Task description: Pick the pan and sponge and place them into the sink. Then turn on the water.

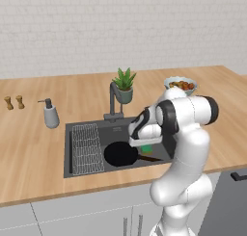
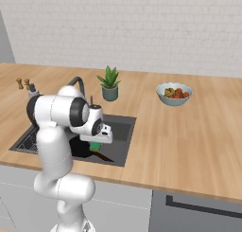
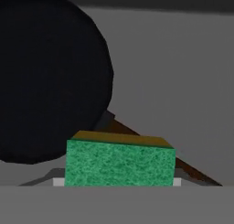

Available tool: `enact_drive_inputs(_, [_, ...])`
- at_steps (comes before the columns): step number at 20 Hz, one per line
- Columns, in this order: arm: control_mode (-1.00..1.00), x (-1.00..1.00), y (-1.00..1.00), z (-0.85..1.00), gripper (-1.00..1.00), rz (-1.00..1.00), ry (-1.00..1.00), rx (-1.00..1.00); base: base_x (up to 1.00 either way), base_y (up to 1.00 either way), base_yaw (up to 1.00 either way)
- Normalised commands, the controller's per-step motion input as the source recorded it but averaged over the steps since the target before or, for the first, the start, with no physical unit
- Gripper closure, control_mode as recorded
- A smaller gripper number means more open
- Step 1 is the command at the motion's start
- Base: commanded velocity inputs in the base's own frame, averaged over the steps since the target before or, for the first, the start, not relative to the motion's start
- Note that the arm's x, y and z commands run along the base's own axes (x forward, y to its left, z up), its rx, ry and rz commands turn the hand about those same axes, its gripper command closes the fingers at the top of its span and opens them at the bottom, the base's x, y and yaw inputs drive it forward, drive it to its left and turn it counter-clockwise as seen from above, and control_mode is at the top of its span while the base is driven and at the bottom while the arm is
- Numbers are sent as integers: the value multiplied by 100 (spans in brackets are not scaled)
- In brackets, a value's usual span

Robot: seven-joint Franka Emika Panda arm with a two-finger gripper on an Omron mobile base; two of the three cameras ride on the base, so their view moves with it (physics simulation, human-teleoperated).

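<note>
Left base view, read from left to right: two small shakers (image 1: 14,102) near the tabletop's (image 1: 34,153) left edge, a grey soap dispenser (image 1: 50,115), then the sink (image 1: 69,153) with its wire rack (image 1: 87,148) along the left wall. The pan (image 1: 120,154) already lies on the basin floor, handle pointing toward the right wall. The faucet (image 1: 113,101) rises at the back rim with a potted plant (image 1: 124,85) beside it, and a bowl of food (image 1: 180,85) sits further right. The gripper (image 1: 144,144) hangs over the basin's right half with the sponge (image 1: 146,149) between its jaws; in the hand view the green block sits low between them, above the pan handle. The jaws appear to pinch the sponge. The step in hand is likely delivering the sponge; next calls for spreading the jaws, then reaching the faucet, which shows no stream.
</note>
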Motion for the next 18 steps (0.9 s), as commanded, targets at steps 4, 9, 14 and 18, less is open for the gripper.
enact_drive_inputs(4, [-100, 51, 0, -42, 100, 0, -1, 0, 0, 0, 0])
enact_drive_inputs(9, [-100, 30, 0, -38, 100, 0, -3, 0, 0, 0, 0])
enact_drive_inputs(14, [-100, 0, 0, 0, -100, 0, 0, 0, 0, 0, 0])
enact_drive_inputs(18, [-100, 0, 3, 0, -100, 0, 0, 0, 0, 0, 0])
